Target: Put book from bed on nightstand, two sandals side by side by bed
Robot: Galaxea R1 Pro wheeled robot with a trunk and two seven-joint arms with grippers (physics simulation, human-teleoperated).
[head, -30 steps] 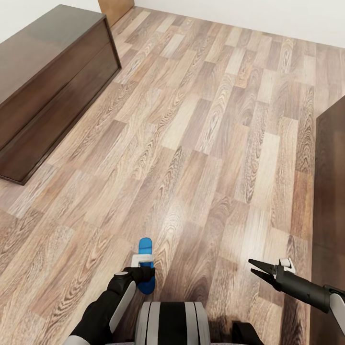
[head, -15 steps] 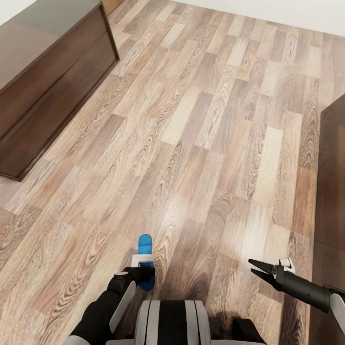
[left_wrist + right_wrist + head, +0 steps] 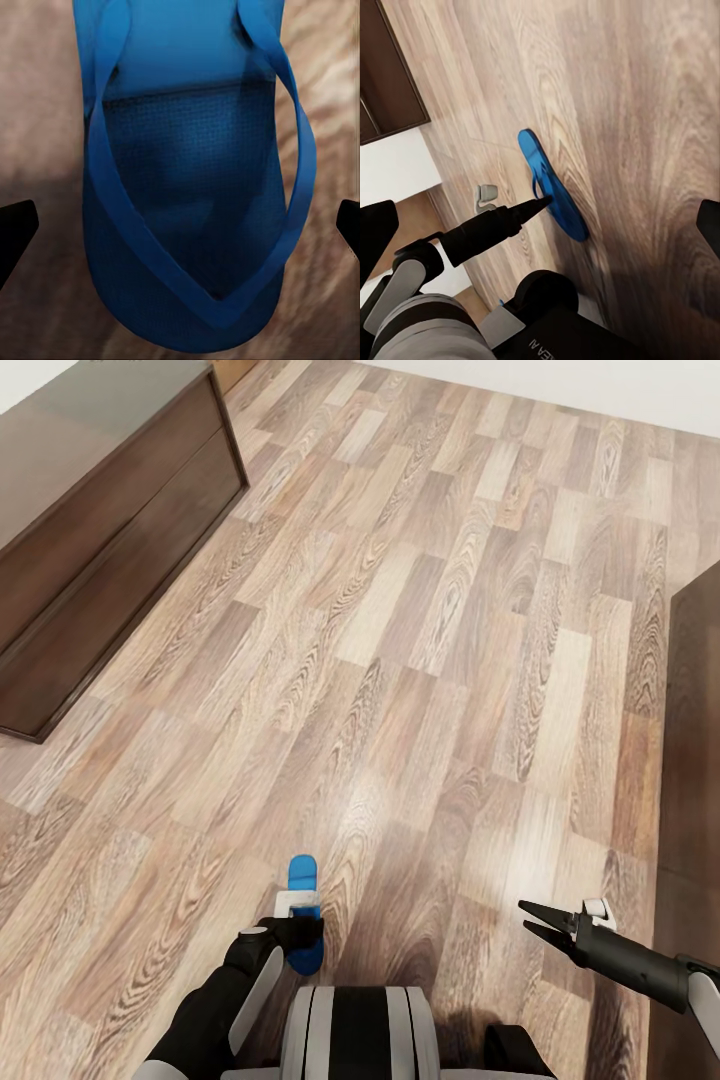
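Note:
One bright blue sandal (image 3: 303, 872) lies flat on the plank floor just ahead of my base. My left gripper (image 3: 303, 932) reaches down over it. In the left wrist view the sandal (image 3: 195, 172) lies strap side up, and the two dark fingertips (image 3: 16, 229) stand wide apart on either side of it, each with a gap, so the gripper is open. The right wrist view shows the sandal (image 3: 536, 161) with the left gripper (image 3: 546, 202) at its edge. My right gripper (image 3: 523, 916) hangs open and empty to the right. The book, bed mattress and nightstand are out of view.
A long low dark cabinet (image 3: 90, 510) runs along the left wall. A dark brown wooden surface (image 3: 695, 760) lines the right edge. Wood-plank floor (image 3: 420, 640) stretches ahead to a white wall (image 3: 600, 385). My base (image 3: 360, 1035) sits at the bottom.
The whole head view has shifted slightly, so the camera moved. Both arms and the sandal keep their places.

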